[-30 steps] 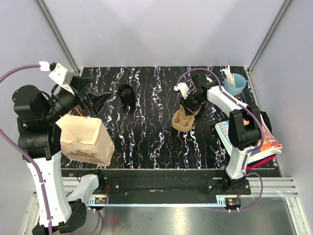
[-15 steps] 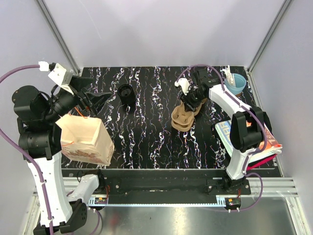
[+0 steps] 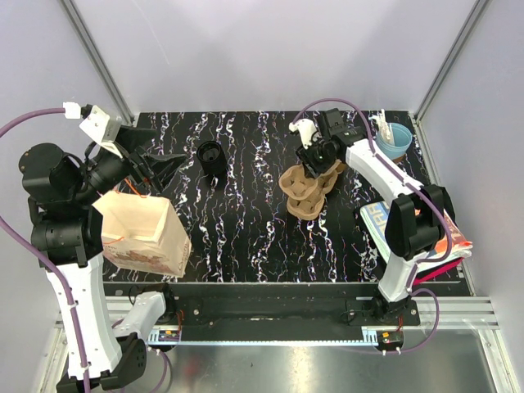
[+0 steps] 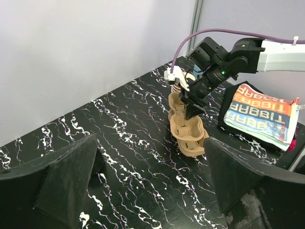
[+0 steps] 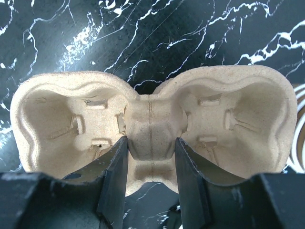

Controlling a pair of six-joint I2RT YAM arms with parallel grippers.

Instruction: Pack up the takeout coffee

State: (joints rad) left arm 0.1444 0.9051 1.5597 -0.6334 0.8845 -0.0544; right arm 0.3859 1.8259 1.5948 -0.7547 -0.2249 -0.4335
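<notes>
Carrier (image 3: 300, 193) raised in right tool (image 3: 313, 166); takeout coffee (image 3: 210, 154) well left.

Only one print you can read: the flat printed packet (image 4: 259, 112) at the right edge of the table (image 4: 143, 157). The left wrist view shows two rows of big block capitals on it, one on the orange band and one on the blue band. Both look like RABBIT, with both rows running backwards, so you get roughly TIBBAR over TIBBAR. The letters are skewed, so don't treat the spelling as certain. In the top view the same packet (image 3: 453, 237) is too small for you to read. The paper bag (image 3: 143, 233) on the left side has a thin red mark low on its face, which is illegible. Nothing is readable in the right wrist view.
</notes>
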